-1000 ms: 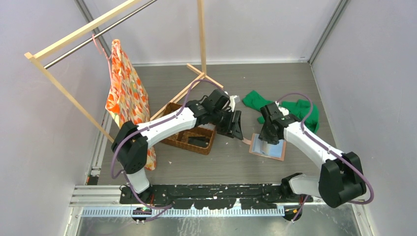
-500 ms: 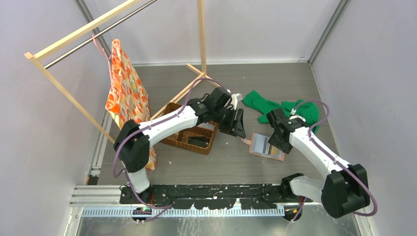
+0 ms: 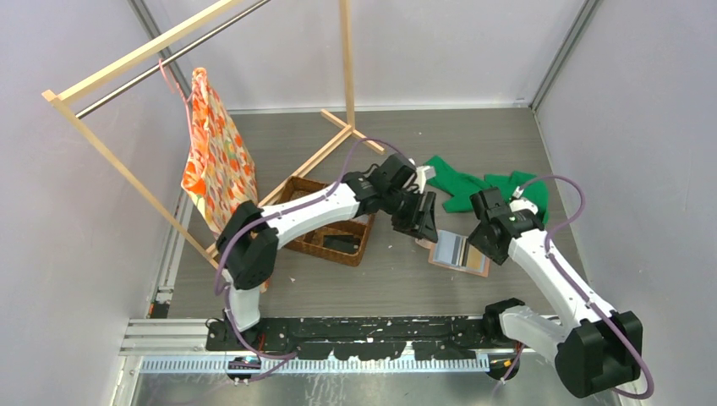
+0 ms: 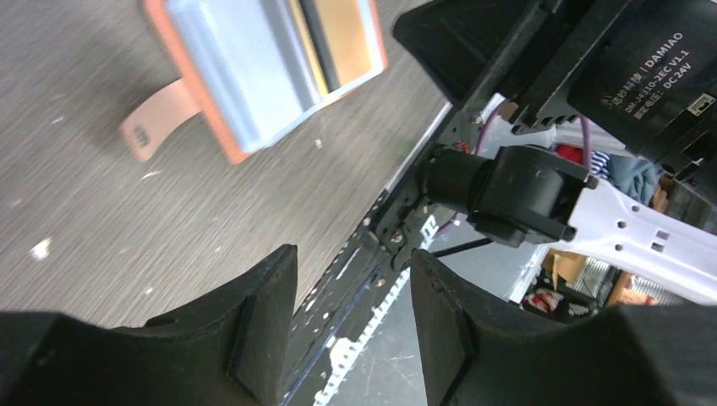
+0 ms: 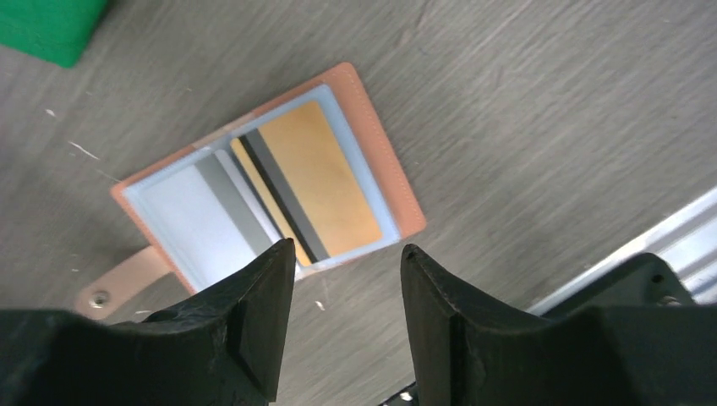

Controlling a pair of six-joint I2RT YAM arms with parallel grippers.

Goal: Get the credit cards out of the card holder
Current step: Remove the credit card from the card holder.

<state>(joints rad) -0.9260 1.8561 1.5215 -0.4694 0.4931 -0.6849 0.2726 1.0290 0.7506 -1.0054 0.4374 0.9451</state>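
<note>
The card holder [image 5: 385, 182] lies open and flat on the grey table, salmon-pink with clear pockets and a strap tab [image 5: 114, 283]. A gold credit card [image 5: 325, 182] with a black stripe sits in its right pocket, and a pale grey panel fills the left half. My right gripper [image 5: 347, 247] hovers open just off the holder's right edge, with nothing between its fingers. My left gripper [image 4: 353, 254] is open and empty too, a short way from the holder [image 4: 254, 76] on its strap side. From above, the holder [image 3: 452, 251] lies between the left gripper [image 3: 425, 227] and the right gripper [image 3: 480, 244].
A brown woven basket [image 3: 325, 227] stands left of the holder, under the left arm. A green cloth [image 3: 473, 190] lies behind it. A wooden rack [image 3: 338, 139] with an orange patterned cloth [image 3: 218, 156] fills the back left. A metal rail [image 3: 338, 362] runs along the near edge.
My right gripper has drawn back off the card holder toward the right and opened wider. My left arm has swung right, closer to the holder.
</note>
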